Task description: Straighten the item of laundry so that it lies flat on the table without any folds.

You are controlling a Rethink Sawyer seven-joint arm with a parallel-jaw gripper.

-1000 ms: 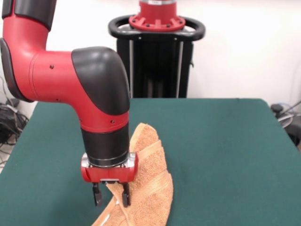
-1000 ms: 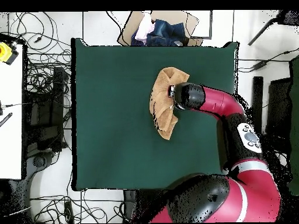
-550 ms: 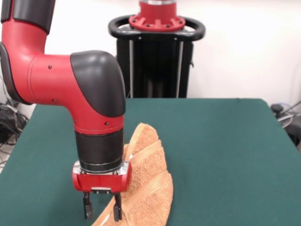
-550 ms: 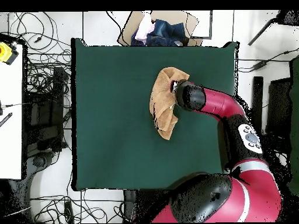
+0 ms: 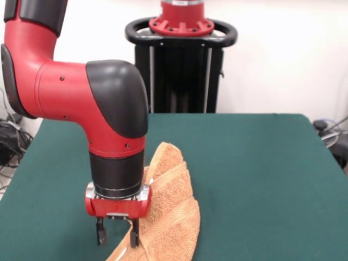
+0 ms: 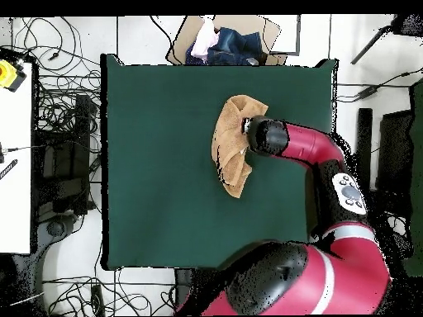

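The towel (image 5: pixel 169 215) lies folded over on itself in a curved, crescent-like strip on the table (image 5: pixel 261 179), toward the robot-right side in the overhead view. The gripper (image 5: pixel 116 235) hangs low at the towel's edge; its 2 fingers stand spread apart, 1 at the cloth edge, 1 over bare felt, gripping nothing.

Judged step: grasp the upper layer's edge.
1. Lower until the fingertips straddle only the top layer.
2. Close firmly on that edge.
3. Lift slightly, then draw outward across the fold line.

Risk: pinching both layers drags the towel folded.
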